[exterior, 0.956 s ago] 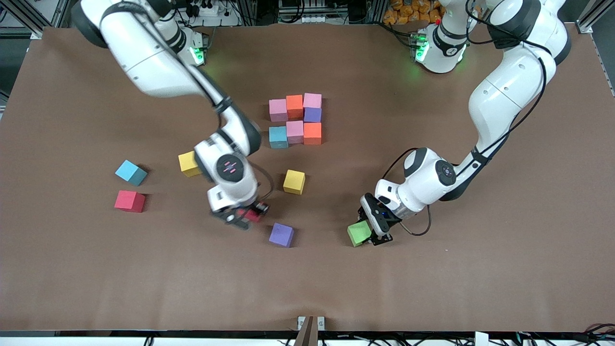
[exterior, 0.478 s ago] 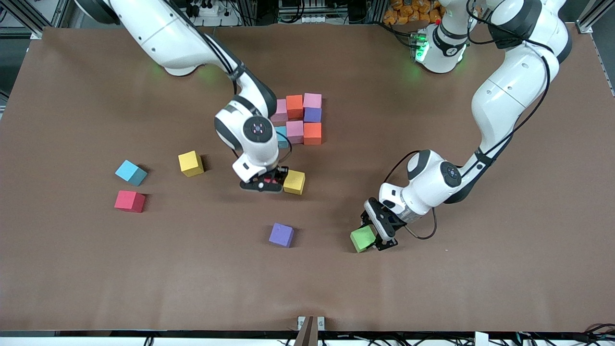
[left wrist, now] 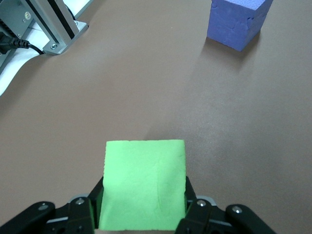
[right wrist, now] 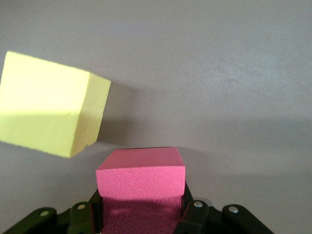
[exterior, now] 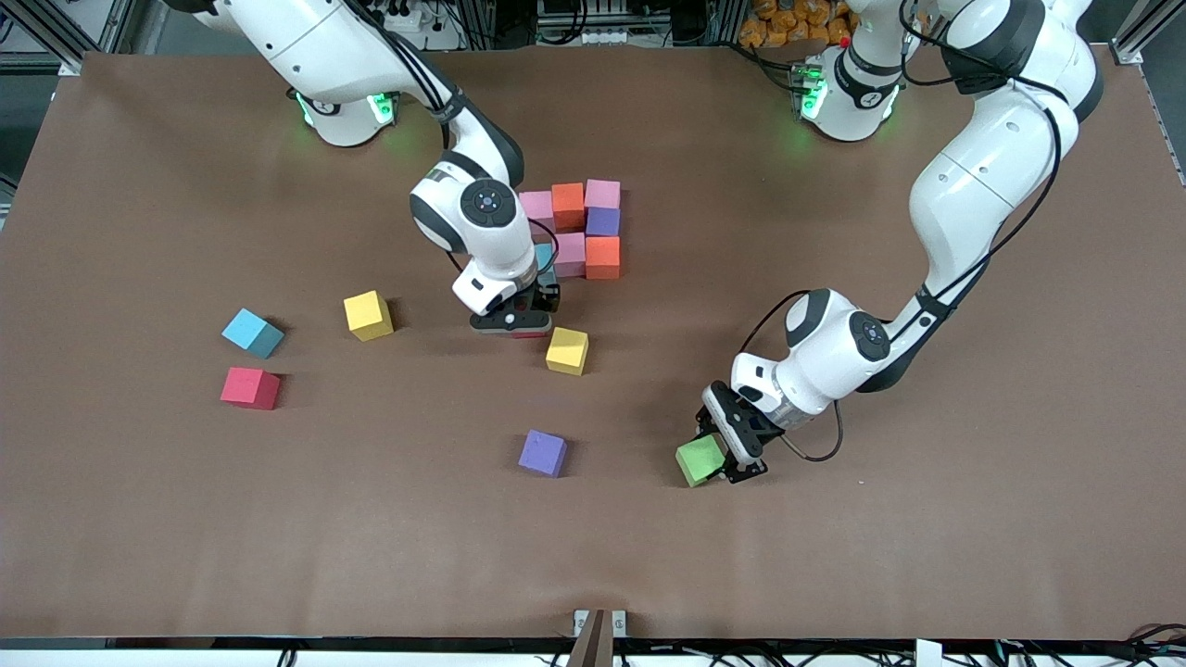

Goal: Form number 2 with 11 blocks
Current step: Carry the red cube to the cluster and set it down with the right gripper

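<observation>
front: right gripper (exterior: pixel 512 322) holds red block, just near of partial 2 (exterior: pixel 586 232); the open slot sits under the blue cube.
left wrist: left gripper (left wrist: pixel 144 222) jaws clamp green block (left wrist: pixel 145 190) near counter (left wrist: pixel 146 73).
right wrist: jaws grip red block (right wrist: pixel 141 175); yellow block (right wrist: pixel 48 109) beside it.

We see a brown table (exterior: pixel 185 537); on it, toward the arms' bases, sits a cluster of touching blocks (exterior: pixel 584 232): pink, orange, pink in one row; a purple one under the last pink; then light blue, pink, orange nearer the camera; loose blocks lie apart: a yellow block (exterior: pixel 567 351) just nearer than the cluster; a purple block (exterior: pixel 543 453) nearer still; toward the right arm's end, another yellow (exterior: pixel 368 315), a light blue (exterior: pixel 252 333) and a red block (exterior: pixel 249 387).
</observation>
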Controlling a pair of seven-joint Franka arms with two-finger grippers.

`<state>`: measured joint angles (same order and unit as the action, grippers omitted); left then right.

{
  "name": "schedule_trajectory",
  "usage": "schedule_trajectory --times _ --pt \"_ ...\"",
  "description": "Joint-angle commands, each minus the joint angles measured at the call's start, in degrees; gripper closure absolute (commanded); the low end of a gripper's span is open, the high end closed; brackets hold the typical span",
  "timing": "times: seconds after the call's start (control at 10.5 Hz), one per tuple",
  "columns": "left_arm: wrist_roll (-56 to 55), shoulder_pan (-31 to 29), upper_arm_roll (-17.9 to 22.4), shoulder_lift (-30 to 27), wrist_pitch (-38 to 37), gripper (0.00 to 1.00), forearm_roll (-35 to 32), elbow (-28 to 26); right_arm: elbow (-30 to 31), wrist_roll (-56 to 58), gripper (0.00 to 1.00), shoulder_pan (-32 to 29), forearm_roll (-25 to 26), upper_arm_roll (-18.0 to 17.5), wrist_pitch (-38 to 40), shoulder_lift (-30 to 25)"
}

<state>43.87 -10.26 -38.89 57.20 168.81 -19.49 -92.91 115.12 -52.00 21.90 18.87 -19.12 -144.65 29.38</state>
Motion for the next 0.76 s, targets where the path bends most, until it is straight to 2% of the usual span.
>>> schedule_trajectory --times 0.0,0.67 --pt "-0.7 -0.4 -0.5 0.3 0.3 1.0 -0.5 0.0 5.2 0.1 1.0 -1.7 0.3 -1.8 -2.0 -2.7" --pt "-0.8 -0.3 -0.5 0.5 0.3 1.0 -0.5 0.0 6.5 -3.0 1.0 -1.8 0.2 -3.6 -2.1 -2.6"
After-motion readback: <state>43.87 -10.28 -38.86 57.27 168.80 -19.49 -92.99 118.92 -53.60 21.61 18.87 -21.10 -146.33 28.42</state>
